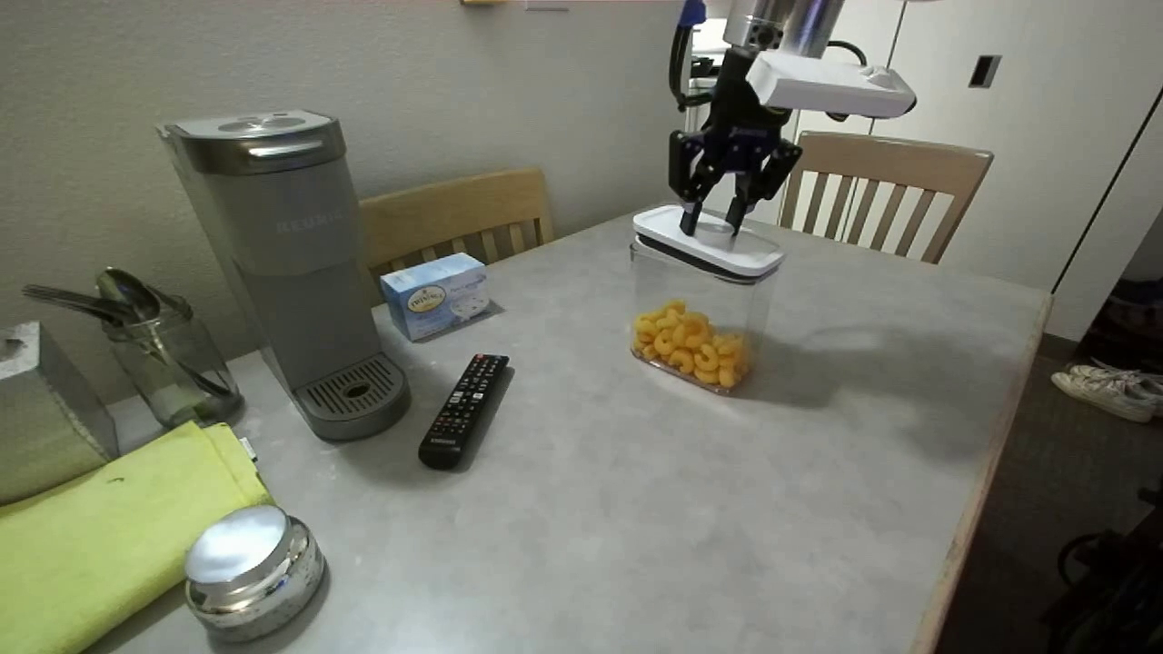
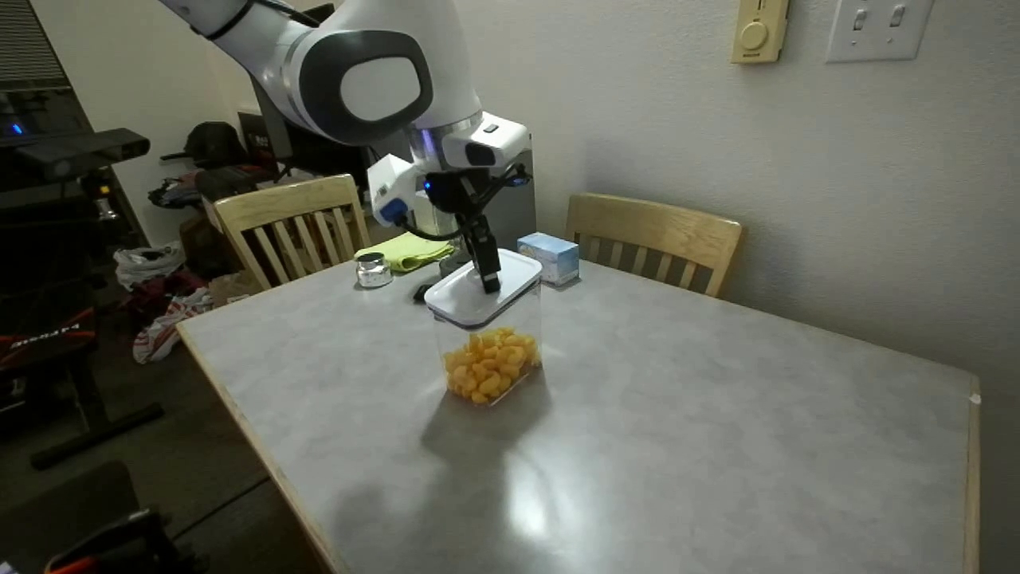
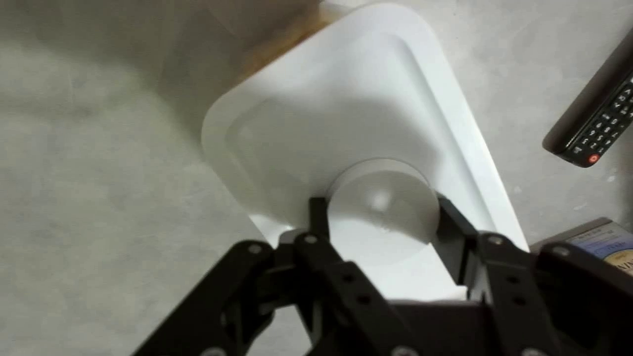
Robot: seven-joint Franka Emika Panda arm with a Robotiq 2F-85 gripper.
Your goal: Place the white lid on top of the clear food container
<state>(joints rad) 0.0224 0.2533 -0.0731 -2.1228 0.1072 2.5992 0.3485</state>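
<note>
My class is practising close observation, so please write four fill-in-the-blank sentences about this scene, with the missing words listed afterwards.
1. In the wrist view, the fingers of the claw beside the round knob number ____.
2. The lid at the mouth of the clear food container is coloured ____.
3. The brand name on the grey coffee maker is ____.
4. In the wrist view, the one brightly coloured button on the remote is ____.

Missing words: two; white; Keurig; red.
</note>
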